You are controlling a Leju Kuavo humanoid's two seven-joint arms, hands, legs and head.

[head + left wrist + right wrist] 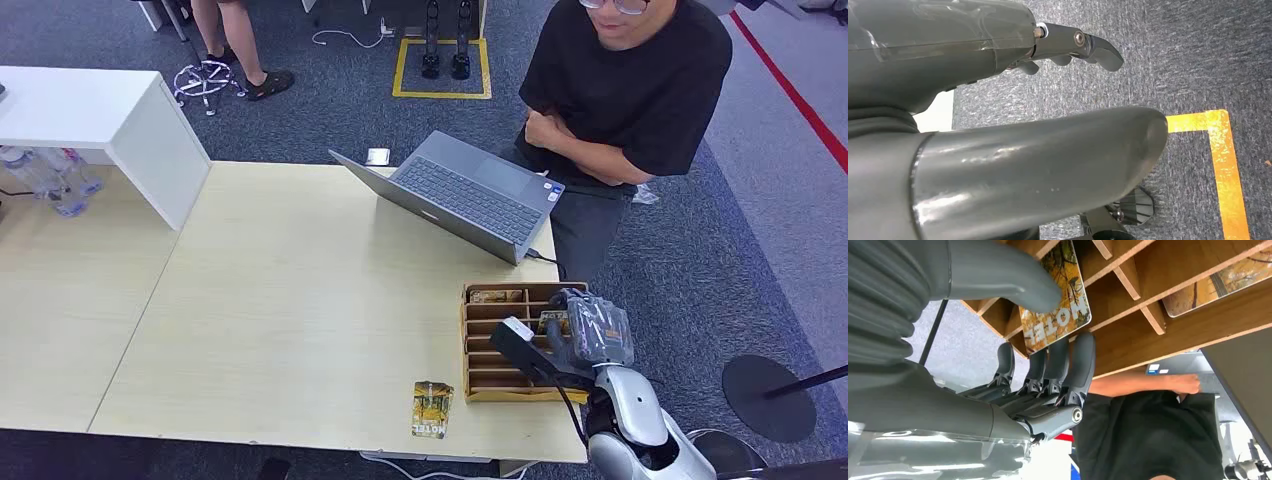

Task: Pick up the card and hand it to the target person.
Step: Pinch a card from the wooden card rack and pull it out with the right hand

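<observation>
A: Where's the card [1055,305]?
B: In the rack [490,372] at the tabletop's [300,320] corner, pinched by the right hand [590,330], its long side crossing the slot.
A: Left hand [1068,47]?
B: Loosely curled over carpet, holding nothing.

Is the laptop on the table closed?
No, the laptop stands open on the table, with its keyboard showing in the head view.

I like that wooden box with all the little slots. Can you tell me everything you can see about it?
The wooden box is a flat, light-brown tray split by thin slats into many narrow slots. It lies on the pale table near the right front corner, close to the laptop. A few slots hold yellow-brown picture cards. The right hand reaches into it, pinching one card marked HOTEL between thumb and fingers.
</observation>
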